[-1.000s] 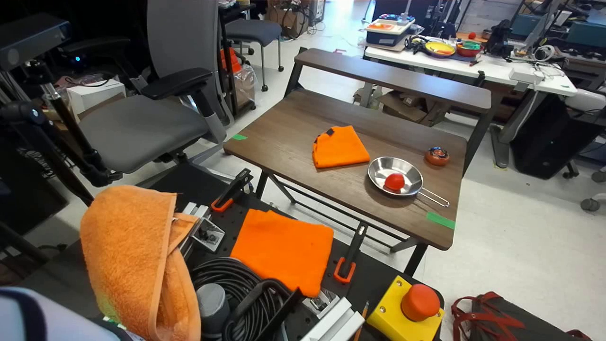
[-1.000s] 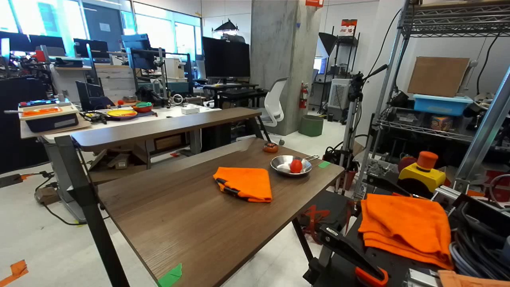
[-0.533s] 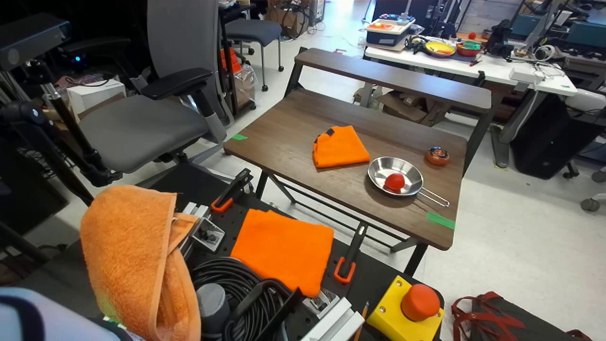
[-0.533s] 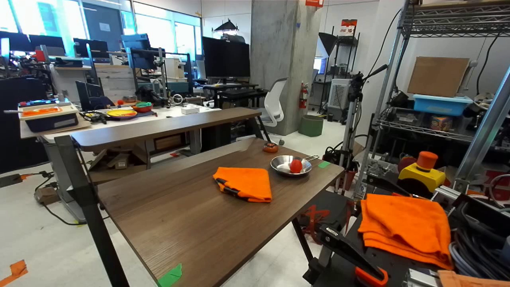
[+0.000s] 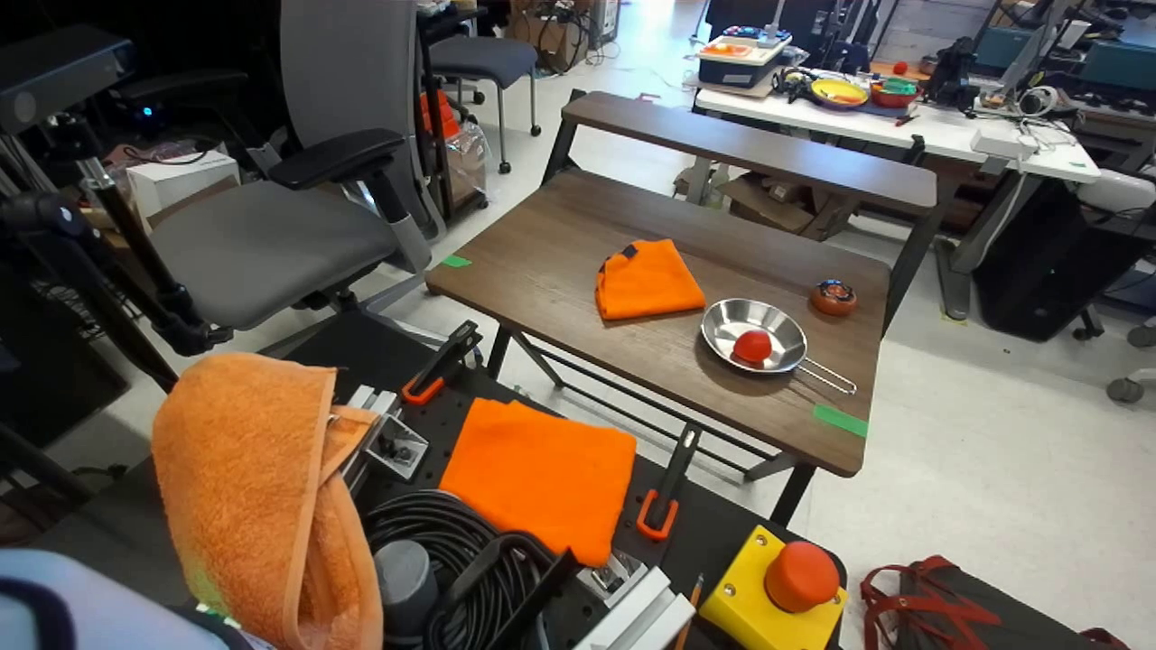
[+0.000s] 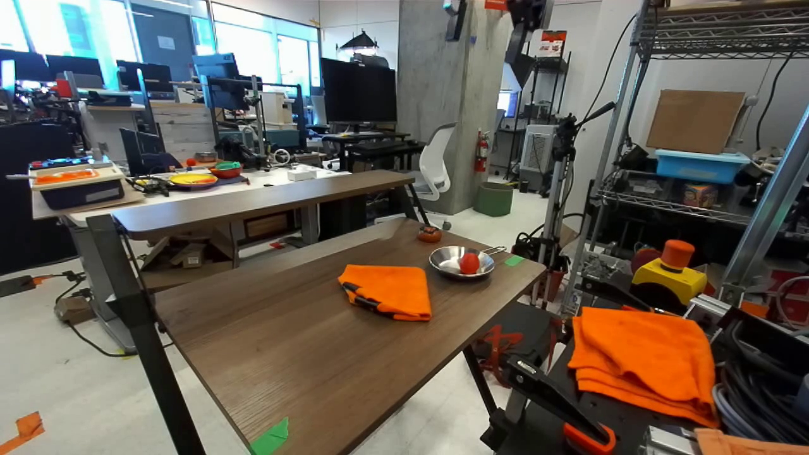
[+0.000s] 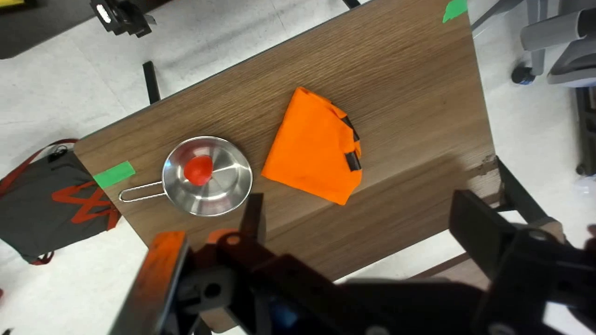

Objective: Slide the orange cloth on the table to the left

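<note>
The orange cloth (image 5: 650, 282) lies folded on the dark brown table (image 5: 542, 226), near its middle; it shows in both exterior views (image 6: 389, 292). Black patches show along one edge of it. In the wrist view the cloth (image 7: 312, 149) lies whole in sight ahead of the fingertips, on the bare tabletop (image 7: 409, 93). My gripper (image 7: 357, 200) is open, with nothing between its fingers. In an exterior view the gripper (image 6: 488, 47) shows only in part at the top edge, high above the table and apart from the cloth.
A metal pan (image 7: 233, 186) with a red ball (image 7: 199, 170) stands close beside the cloth. A round orange-brown object (image 5: 834, 297) sits near the table's end. A raised shelf (image 5: 741, 144) runs along the back edge. A flat orange pad (image 5: 542, 474) and a draped towel (image 5: 244, 469) lie on the cart.
Dark parts of my gripper have come into view at the top edge of an exterior view. The cloth, pan and red ball have not moved.
</note>
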`<state>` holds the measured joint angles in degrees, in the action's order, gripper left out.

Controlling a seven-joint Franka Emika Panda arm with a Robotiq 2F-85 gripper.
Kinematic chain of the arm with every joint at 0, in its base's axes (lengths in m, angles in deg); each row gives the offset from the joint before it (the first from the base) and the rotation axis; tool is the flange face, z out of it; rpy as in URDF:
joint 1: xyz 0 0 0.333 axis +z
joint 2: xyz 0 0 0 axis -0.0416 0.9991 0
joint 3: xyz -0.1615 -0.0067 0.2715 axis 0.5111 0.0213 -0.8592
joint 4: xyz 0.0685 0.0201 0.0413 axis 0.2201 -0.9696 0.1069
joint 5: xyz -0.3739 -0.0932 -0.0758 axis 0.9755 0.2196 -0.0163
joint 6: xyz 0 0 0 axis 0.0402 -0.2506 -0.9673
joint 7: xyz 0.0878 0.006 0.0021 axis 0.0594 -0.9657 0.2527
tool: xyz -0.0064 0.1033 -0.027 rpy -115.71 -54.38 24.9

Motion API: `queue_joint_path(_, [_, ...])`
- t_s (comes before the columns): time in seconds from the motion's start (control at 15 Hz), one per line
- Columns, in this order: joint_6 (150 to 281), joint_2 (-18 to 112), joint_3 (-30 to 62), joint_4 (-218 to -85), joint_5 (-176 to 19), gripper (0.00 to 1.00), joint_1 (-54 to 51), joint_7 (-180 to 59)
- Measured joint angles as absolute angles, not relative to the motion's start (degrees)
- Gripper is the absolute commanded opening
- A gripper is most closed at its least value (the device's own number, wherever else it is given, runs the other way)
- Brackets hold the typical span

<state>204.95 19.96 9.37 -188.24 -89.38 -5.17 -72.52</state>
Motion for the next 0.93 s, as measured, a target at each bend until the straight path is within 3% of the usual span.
queue_joint_path(0.93, [212.9, 52.1, 12.9, -173.8, -82.7, 1.0, -3.0, -81.0])
